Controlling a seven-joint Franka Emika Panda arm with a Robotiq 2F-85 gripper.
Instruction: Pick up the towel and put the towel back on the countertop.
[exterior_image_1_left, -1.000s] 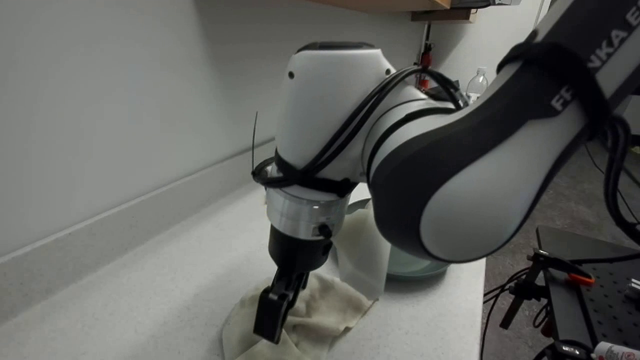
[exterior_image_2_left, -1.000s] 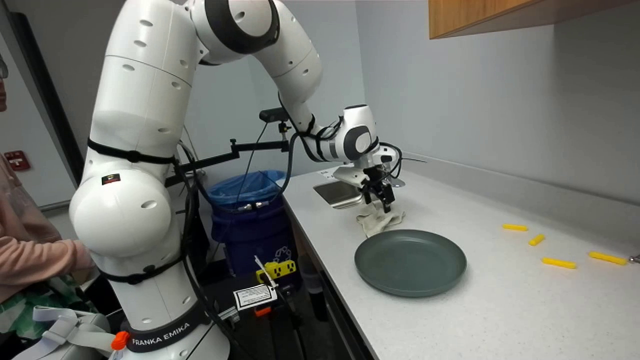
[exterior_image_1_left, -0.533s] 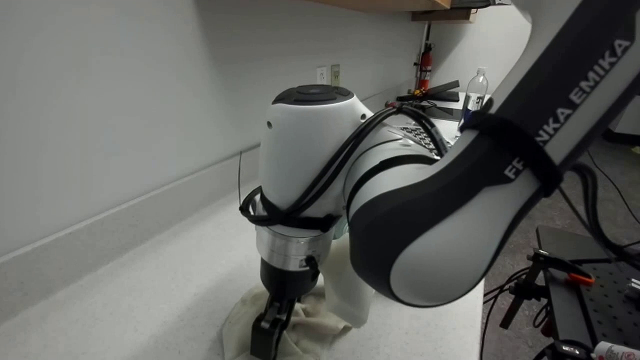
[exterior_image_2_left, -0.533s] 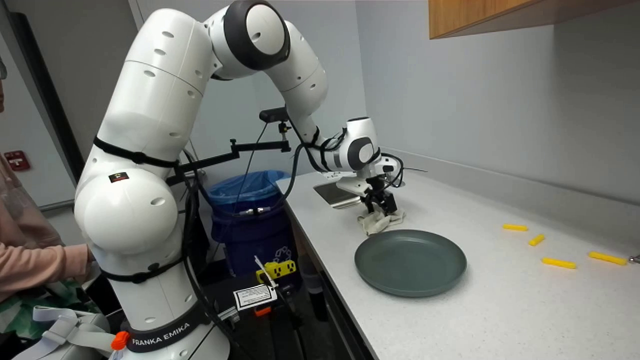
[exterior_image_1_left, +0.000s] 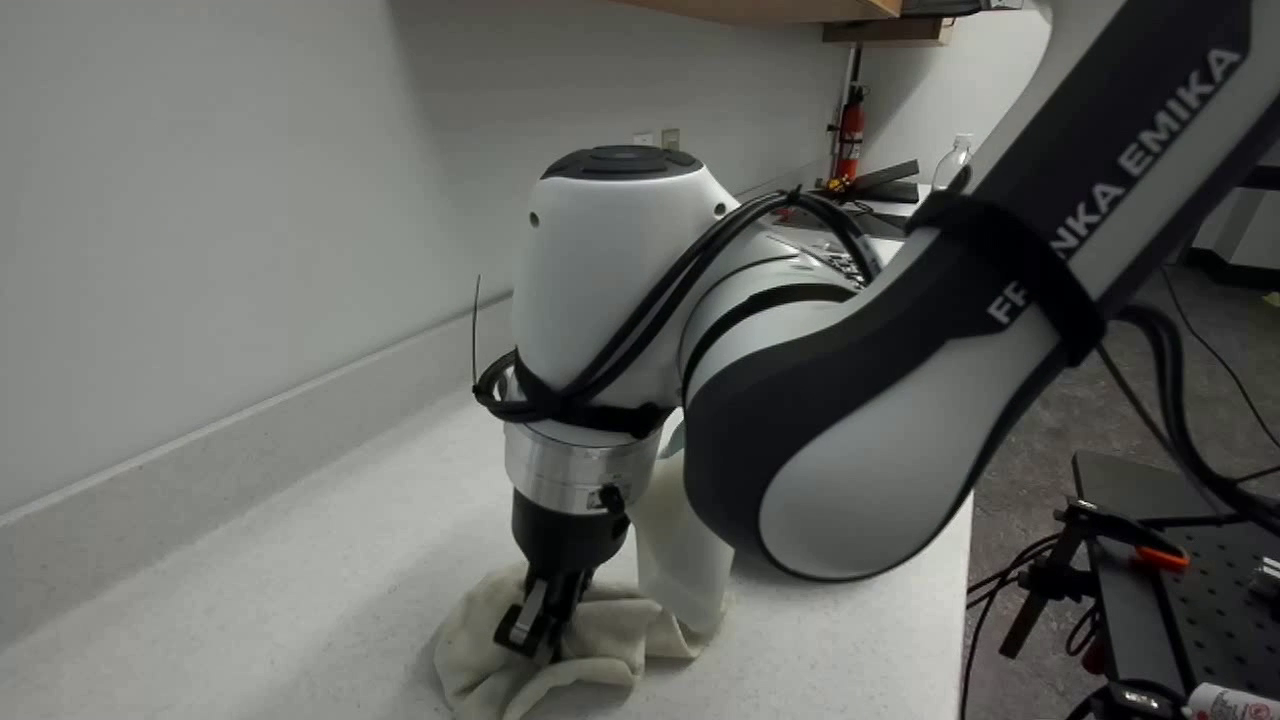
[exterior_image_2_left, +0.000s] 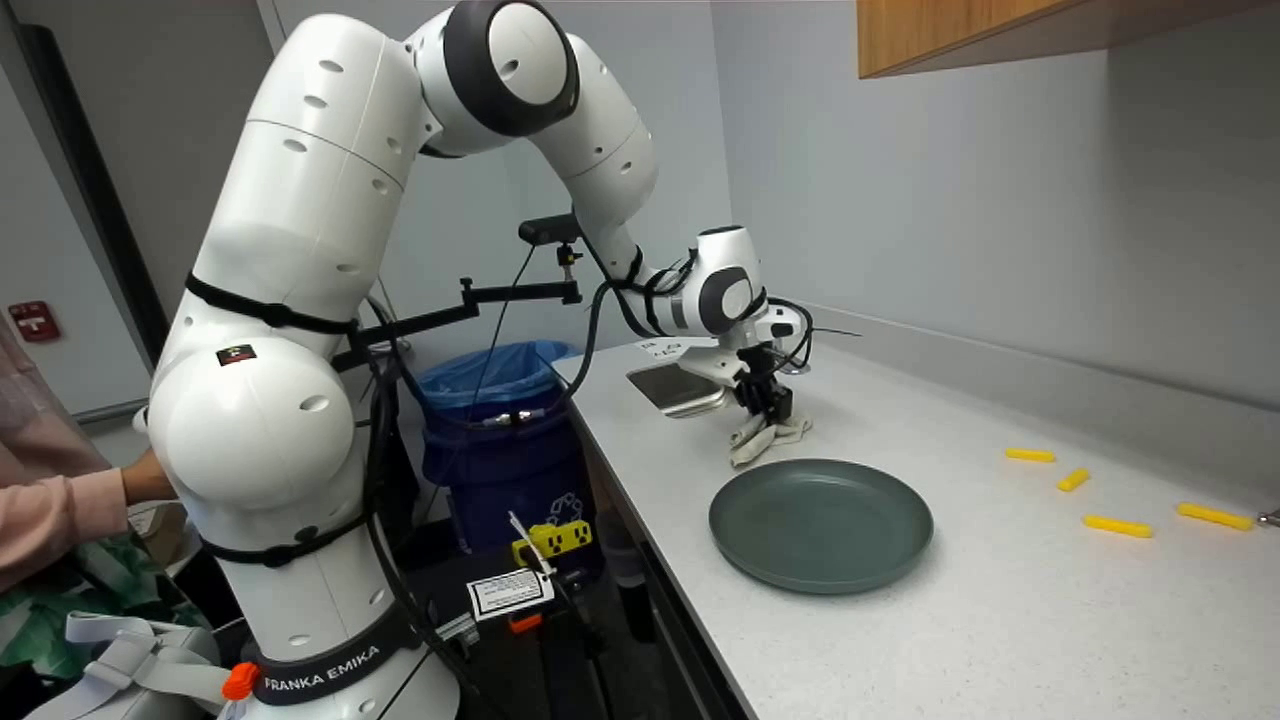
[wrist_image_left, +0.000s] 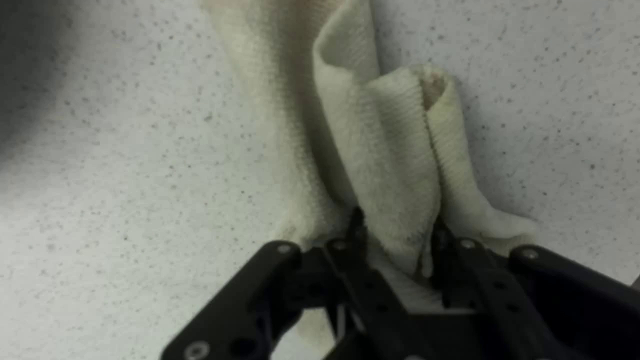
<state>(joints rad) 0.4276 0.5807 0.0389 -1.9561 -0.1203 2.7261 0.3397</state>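
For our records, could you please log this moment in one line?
end effector: closed on towel | towel: bunched, touching counter | plate: on counter

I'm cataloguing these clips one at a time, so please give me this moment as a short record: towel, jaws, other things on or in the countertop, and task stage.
Towel: pale, crumpled, resting on the countertop
Jaws: down at the towel, closed on a bunched fold
Plate: green-grey, on the countertop near the towel; whether they touch, cannot tell
Yellow pieces: four, lying apart from one another
Sink: metal basin set into the countertop
Task stage: towel gripped, not yet lifted clear
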